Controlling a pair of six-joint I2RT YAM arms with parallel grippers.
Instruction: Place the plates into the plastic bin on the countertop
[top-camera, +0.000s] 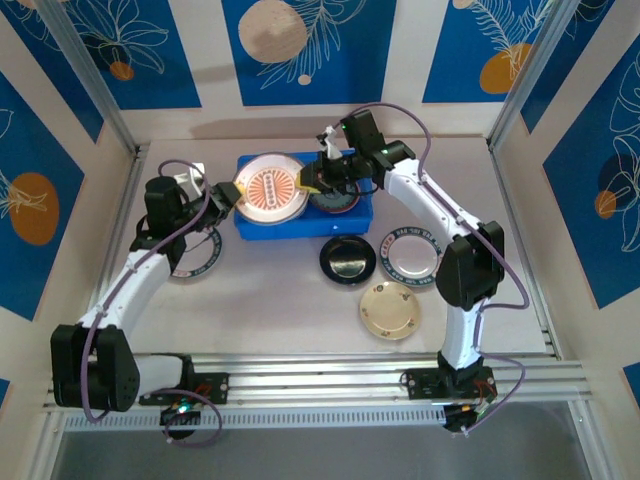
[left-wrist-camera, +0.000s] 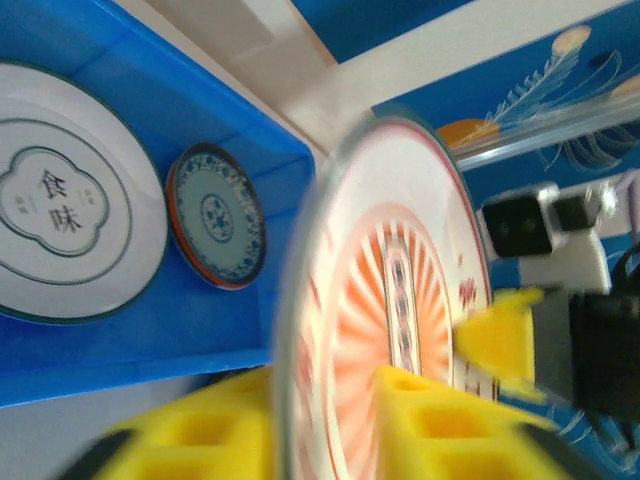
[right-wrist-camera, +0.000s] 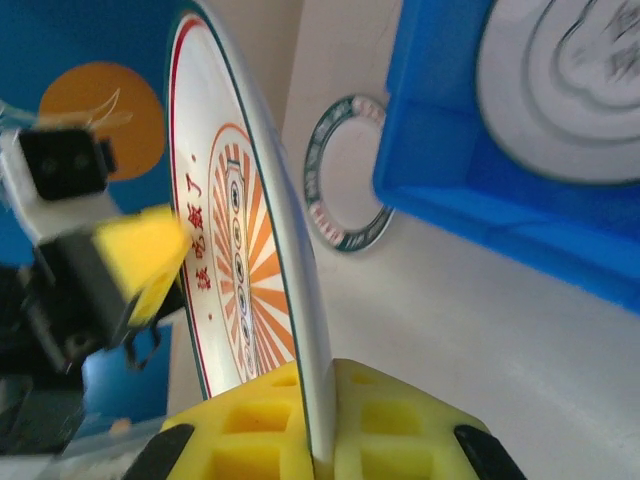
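Between yellow fingers of the right gripper, squeezed the thin rim of the orange plate over the bin. The left gripper had the rim also between its fingers. Couldn't tell the state of its hold. Looked hard, slippery, breakable.

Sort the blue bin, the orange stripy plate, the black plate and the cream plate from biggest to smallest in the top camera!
1. blue bin
2. orange stripy plate, held up nearer the camera, so it may just look bigger
3. cream plate
4. black plate
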